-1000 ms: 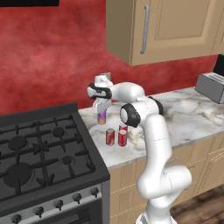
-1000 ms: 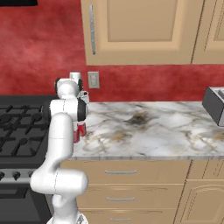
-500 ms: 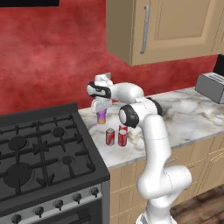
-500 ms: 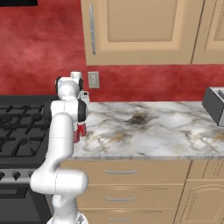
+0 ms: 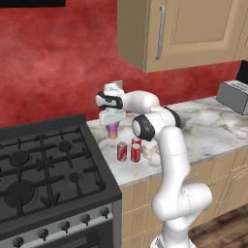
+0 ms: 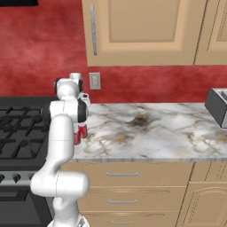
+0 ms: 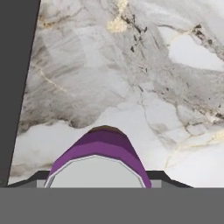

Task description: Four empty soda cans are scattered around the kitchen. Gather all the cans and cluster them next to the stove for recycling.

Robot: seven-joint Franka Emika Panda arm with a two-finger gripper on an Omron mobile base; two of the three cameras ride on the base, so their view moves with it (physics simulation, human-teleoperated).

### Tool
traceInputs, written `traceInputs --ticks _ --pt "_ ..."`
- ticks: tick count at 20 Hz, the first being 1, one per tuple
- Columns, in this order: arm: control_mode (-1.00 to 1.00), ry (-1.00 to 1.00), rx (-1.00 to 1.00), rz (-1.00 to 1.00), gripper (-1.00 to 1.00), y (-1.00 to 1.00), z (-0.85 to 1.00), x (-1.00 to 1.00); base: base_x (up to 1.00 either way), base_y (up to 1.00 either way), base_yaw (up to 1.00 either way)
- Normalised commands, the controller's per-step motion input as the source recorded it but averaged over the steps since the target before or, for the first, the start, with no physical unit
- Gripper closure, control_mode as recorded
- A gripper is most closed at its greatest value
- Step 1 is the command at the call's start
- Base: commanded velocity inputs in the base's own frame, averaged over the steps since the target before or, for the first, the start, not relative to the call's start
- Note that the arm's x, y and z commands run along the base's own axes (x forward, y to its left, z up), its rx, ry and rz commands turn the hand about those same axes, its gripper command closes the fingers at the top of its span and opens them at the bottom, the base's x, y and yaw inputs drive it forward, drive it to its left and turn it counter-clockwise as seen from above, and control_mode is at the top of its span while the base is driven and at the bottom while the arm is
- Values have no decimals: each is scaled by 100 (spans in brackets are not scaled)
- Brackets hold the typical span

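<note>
The wrist has turned: gripper [image 5: 112,127] stays clamped on the purple can [image 5: 113,130], hovering above the counter [image 5: 203,127] at 1 o'clock from the stove [image 5: 43,169]; releasing high could topple it onto the red cans [image 5: 129,151]

We're looking straight down the hand here and there's a purple can [image 7: 98,151] sitting right at the bottom, silver top facing us, tucked between the two dark finger tips [image 7: 168,178] that poke out on either side of it. Under it we've got the marble counter [image 7: 131,74], white and grey with some gold-brown veining near the top. Along the left edge runs a flat dark strip [image 7: 15,78], slightly slanted; we can't tell what it is from here.
</note>
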Motion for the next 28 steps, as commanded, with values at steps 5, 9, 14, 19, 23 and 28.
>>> traceInputs --ticks 5,9,14,19,23,28 --pt "-100 -13 -14 -15 100 -1 -2 -30 0 0 0" --pt "-100 -16 -12 -14 100 -11 -4 -31 0 0 0" --pt "-100 -11 -3 -13 100 -11 -9 -30 0 0 0" --pt "-100 -7 0 -12 100 -9 -8 -22 0 0 0" --pt "-100 -10 0 -7 100 -4 -10 -2 0 0 0" --pt "-100 -12 0 -3 100 -6 -10 0 0 0 0"
